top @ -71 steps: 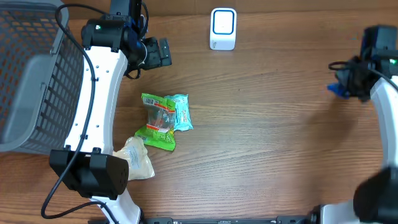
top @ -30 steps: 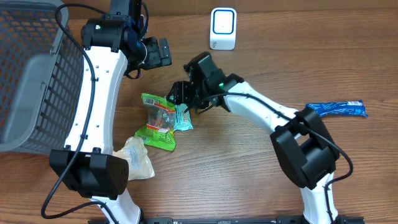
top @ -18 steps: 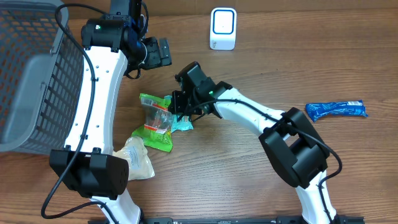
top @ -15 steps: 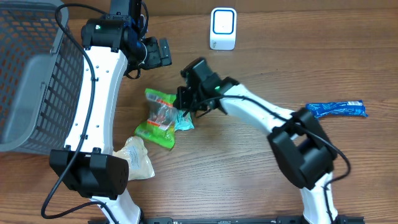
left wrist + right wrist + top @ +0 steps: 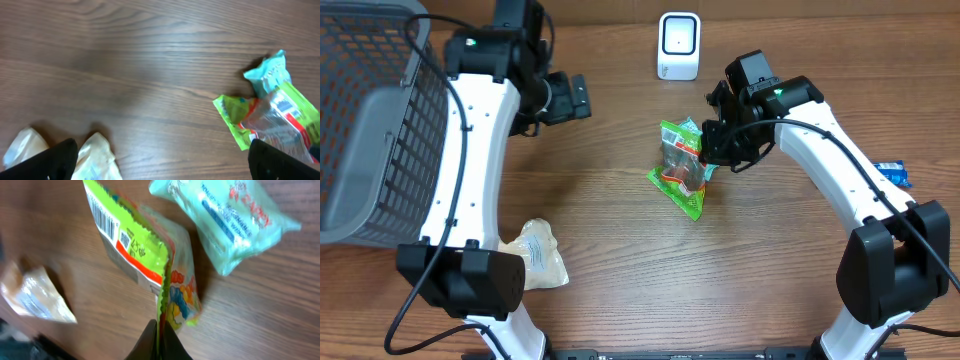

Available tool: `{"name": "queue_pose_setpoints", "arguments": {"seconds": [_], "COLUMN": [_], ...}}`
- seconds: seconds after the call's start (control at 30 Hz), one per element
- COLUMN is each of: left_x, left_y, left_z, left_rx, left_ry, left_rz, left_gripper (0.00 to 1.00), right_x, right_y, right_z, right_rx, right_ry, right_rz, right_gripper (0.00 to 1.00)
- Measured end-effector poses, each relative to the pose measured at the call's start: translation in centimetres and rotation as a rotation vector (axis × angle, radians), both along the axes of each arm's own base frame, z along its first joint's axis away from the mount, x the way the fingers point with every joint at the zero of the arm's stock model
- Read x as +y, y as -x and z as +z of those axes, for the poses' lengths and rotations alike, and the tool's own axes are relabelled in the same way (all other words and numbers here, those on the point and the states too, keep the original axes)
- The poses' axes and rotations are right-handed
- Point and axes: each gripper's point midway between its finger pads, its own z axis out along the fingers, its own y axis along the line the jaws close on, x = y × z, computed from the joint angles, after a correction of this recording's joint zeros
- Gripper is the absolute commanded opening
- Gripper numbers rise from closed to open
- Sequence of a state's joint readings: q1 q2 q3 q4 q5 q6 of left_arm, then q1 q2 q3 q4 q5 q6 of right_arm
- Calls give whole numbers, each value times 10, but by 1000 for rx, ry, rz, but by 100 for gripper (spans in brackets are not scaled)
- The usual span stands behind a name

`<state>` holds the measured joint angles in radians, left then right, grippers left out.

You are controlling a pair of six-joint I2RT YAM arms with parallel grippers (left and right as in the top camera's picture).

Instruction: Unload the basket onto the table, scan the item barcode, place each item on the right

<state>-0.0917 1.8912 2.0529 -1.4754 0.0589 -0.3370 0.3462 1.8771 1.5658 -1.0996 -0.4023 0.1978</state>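
Observation:
My right gripper (image 5: 713,158) (image 5: 160,336) is shut on the edge of a green candy bag (image 5: 682,172) (image 5: 140,245) (image 5: 272,120), held mid-table, below and just right of the white scanner (image 5: 678,45). The bag's barcode (image 5: 102,216) shows on a white panel near its top, in the right wrist view. A teal packet (image 5: 692,127) (image 5: 225,220) (image 5: 267,75) lies against the bag's far side. My left gripper (image 5: 575,95) (image 5: 160,165) hovers open at the back left, with nothing between its fingertips (image 5: 55,159).
A grey wire basket (image 5: 370,130) fills the left edge. A crumpled white bag (image 5: 540,255) (image 5: 95,160) (image 5: 35,295) lies front left by the left arm's base. A blue packet (image 5: 892,172) peeks out behind the right arm.
My right gripper shut on the green bag at centre left and carried it right, to below the scanner. The teal packet came along beside it. The left arm barely moved.

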Motion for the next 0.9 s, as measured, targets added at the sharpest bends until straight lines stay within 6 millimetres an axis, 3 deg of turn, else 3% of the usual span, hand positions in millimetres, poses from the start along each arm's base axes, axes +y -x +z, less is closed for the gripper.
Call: {"name": "queue_pose_setpoints", "arguments": {"seconds": [0.1,0.23,0.33,0.43,0.57,0.6,0.63,0.67,0.73,0.77,0.9], "left_x": [27,79,106,119,108,104,100,97,91,91,91], "left_y": [11,24,34,36,22,19,17,16,10,5,2], "left_z": [11,29,30,30,33,34,34,34,36,37,38], "left_rx": [32,41,63,64,10,1,-7,-11,-36,-53,-69], "left_ry": [-18,-43,-51,-40,-48,-55,-59,-64,-68,-72,-75], "left_rz": [97,286,374,410,274,236,202,179,136,126,118], "left_gripper": [100,100,100,100,100,100,100,100,100,100,100], "right_x": [-9,-31,-44,-58,-61,-60,-60,-60,-61,-62,-73], "right_y": [7,13,4,-6,1,4,6,7,5,-1,-25], "right_z": [-2,-2,6,10,9,8,8,8,8,8,10], "right_rx": [11,55,45,30,25,25,23,16,-1,-21,-68], "right_ry": [16,36,32,29,41,42,44,46,51,50,47], "right_rz": [48,52,12,-26,46,74,100,121,133,125,13], "right_gripper": [4,4,4,4,4,11,45,69,89,99,100]}}
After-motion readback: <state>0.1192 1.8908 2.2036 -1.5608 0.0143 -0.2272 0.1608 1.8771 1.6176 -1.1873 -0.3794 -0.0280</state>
